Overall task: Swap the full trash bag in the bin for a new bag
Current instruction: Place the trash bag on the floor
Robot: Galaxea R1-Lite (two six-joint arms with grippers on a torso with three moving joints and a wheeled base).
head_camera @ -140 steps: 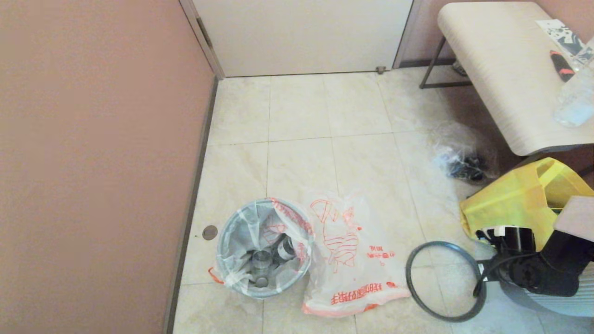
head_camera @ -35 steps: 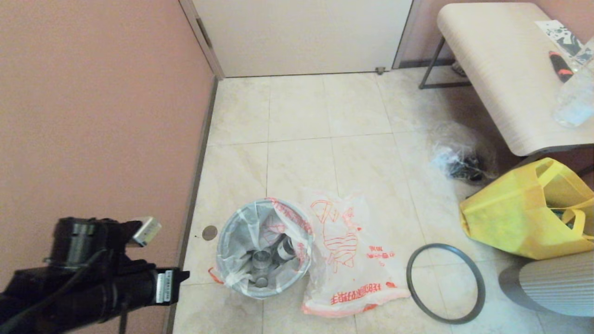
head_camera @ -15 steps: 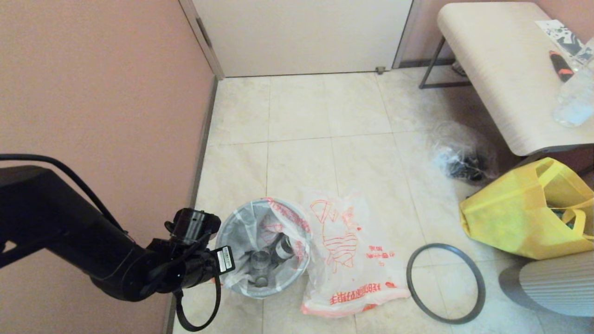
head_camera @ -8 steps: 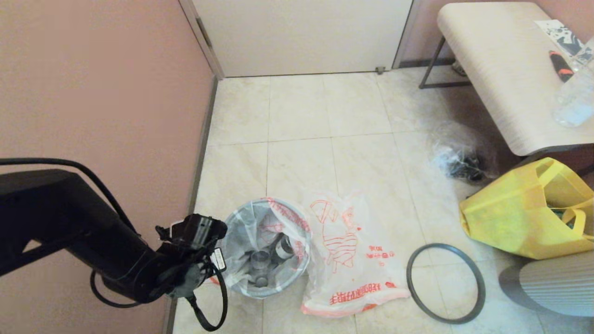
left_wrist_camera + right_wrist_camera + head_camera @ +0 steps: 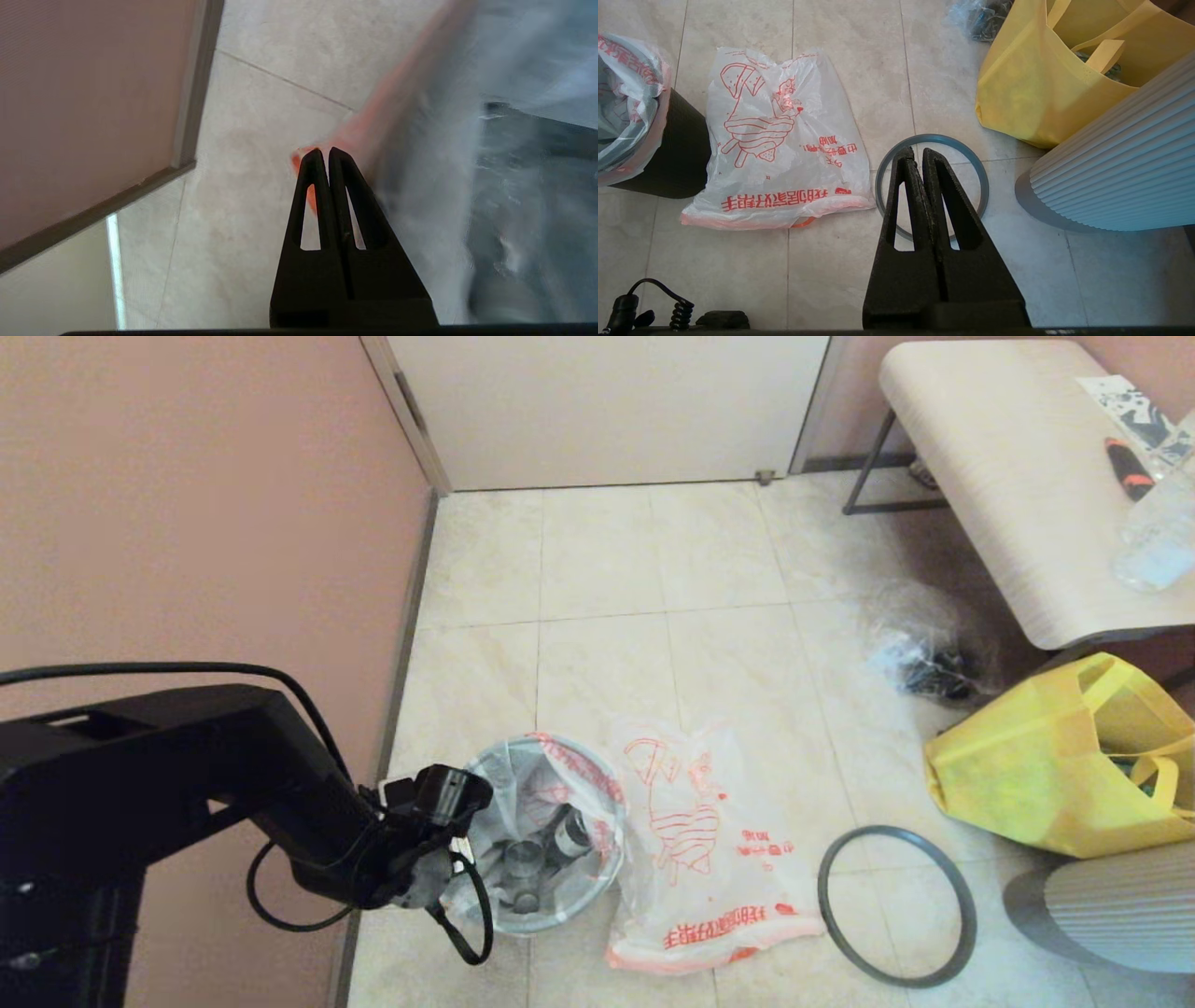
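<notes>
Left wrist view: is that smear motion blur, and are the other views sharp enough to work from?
Left wrist view: full bag and bin smeared, looks like motion blur; left tool crisp. Right wrist view: sharp, new bag print legible. Head view: evenly lit, no glare.

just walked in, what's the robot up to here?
It is swapping a trash bag. The left gripper, fingers shut, is down beside the bin, at the orange-edged handle of the full trash bag; whether it holds the handle cannot be told. That bag sits in the bin with cans inside. The new bag lies flat on the floor beside it, and the grey hoop lies further right. The right gripper is held back, shut, pointing toward the hoop.
</notes>
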